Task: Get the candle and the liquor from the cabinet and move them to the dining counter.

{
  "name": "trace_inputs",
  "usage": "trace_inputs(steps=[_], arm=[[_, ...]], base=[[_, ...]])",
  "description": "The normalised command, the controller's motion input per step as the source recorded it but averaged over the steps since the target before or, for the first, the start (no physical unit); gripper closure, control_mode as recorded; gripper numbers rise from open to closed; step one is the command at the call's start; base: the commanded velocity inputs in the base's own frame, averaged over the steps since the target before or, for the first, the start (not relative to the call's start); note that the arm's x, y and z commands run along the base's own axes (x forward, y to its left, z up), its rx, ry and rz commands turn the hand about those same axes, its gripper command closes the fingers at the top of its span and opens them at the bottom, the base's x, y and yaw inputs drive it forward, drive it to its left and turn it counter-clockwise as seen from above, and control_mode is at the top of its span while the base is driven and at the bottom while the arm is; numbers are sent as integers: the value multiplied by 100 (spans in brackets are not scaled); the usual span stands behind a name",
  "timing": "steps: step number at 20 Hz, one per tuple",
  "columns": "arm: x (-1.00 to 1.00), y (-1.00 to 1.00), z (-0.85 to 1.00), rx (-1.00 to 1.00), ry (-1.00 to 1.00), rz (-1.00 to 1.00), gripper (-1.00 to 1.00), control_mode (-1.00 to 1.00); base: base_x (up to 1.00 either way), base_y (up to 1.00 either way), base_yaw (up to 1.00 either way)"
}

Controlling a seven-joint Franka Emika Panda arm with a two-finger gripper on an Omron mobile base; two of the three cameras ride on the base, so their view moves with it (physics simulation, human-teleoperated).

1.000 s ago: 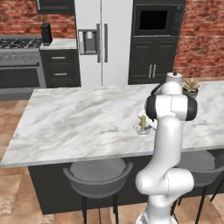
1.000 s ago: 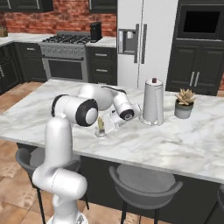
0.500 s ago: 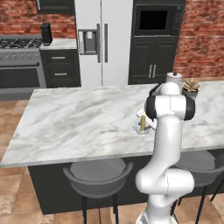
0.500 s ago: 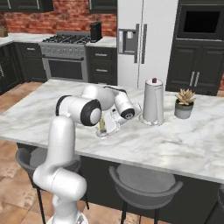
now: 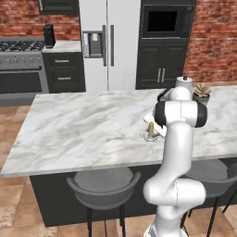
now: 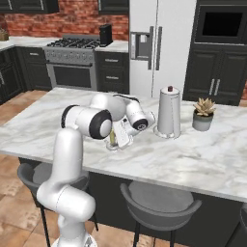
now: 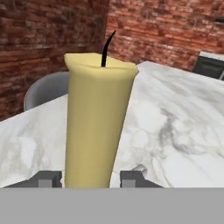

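While upright on dining counter [image 5: 83,134], candle [image 7: 97,120] (no label), end effector [image 7: 89,179] straddling, grip unclear

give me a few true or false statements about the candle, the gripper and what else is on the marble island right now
1. The pale-yellow cylinder candle stands upright on the white-grey veined marble counter. True.
2. The candle sits between the two dark finger tips of the gripper. True.
3. The tall paper towel roll lies tipped on its side. False: it stands upright, beside the small potted succulent.
4. A squat black bottle stands next to the candle on the counter. False: no such bottle appears on the counter.
5. The candle's wick is burning. False: the dark wick carries no flame.
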Motion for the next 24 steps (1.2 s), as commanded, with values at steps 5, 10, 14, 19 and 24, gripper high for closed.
trace_inputs(steps=[5,10,14,19,24], arm=[[0,-1,-25,0,-19,4,100,-100],[6,-5,-15,0,-15,2,100,-100],[8,-10,-8,1,-10,1,-100,-100],[11,-17,-1,3,-4,2,-100,-100],[12,-21,0,2,-1,3,-100,-100]], base=[[0,0,0],[0,0,0],[0,0,0],[0,0,0],[0,0,0]])
